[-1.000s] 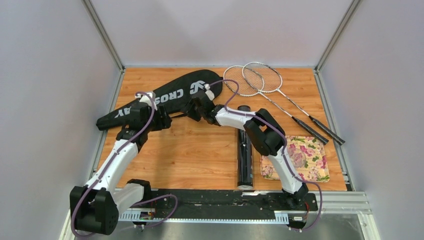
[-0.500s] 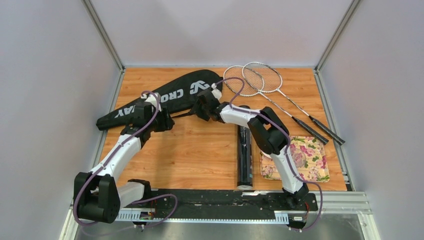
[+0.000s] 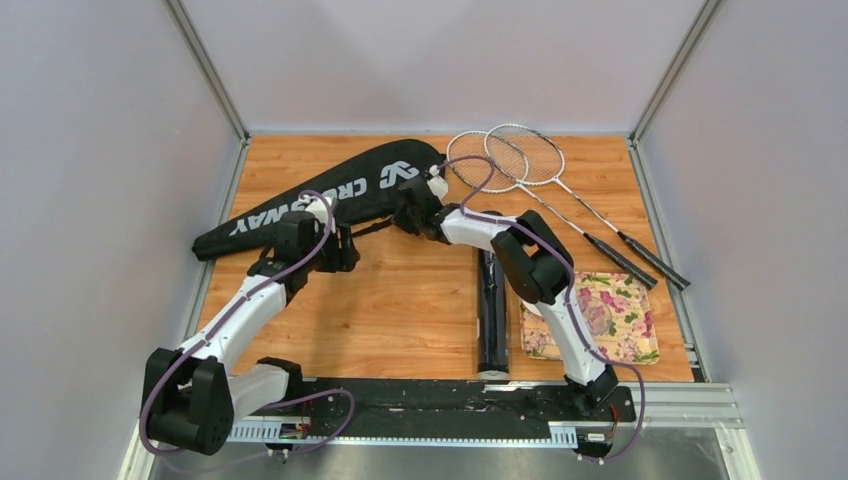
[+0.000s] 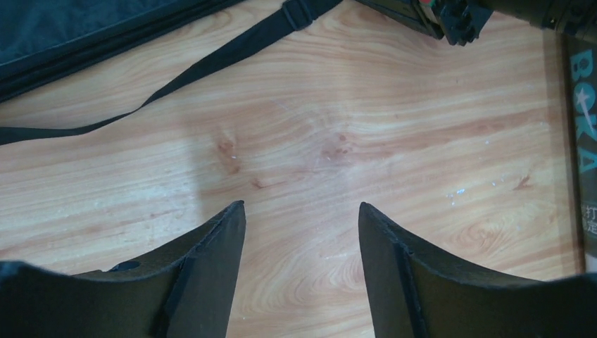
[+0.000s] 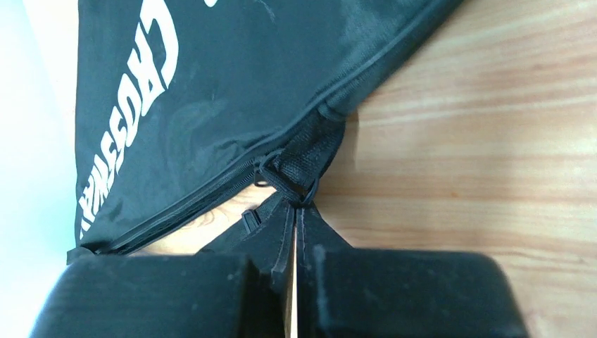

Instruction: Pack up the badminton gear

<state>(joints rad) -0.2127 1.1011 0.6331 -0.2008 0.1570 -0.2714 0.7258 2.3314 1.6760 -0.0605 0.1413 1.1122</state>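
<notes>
Since a second ago the left gripper (image 3: 350,248) has slid right and nearer, off the bag (image 3: 340,190), so more of the white lettering shows now. The right gripper (image 3: 408,205) has crept up toward the bag's wide end.

From the top, the bag lies slantwise across the far left of the counter (image 3: 400,310), wide end toward the middle. Two rackets (image 3: 505,160) sit crossed at the far right, heads just beside the bag's wide end. The tube (image 3: 490,310) lies lengthwise in the middle, with a flowery tray (image 3: 615,320) just right of it. A strap (image 3: 372,226) runs between the two grippers.

Left wrist cam: the left gripper (image 4: 301,211) is spread wide with nothing in it, hovering over bare wood. The strap (image 4: 211,60) crosses the top left, the bag's edge (image 4: 70,28) is in the corner, and the tube (image 4: 583,141) shows at the right edge.

Right wrist cam: the right gripper (image 5: 296,218) is squeezed closed, fingers pinching the strap (image 5: 299,179) where it's sewn to the bag's edge (image 5: 232,84) by the zipper.
</notes>
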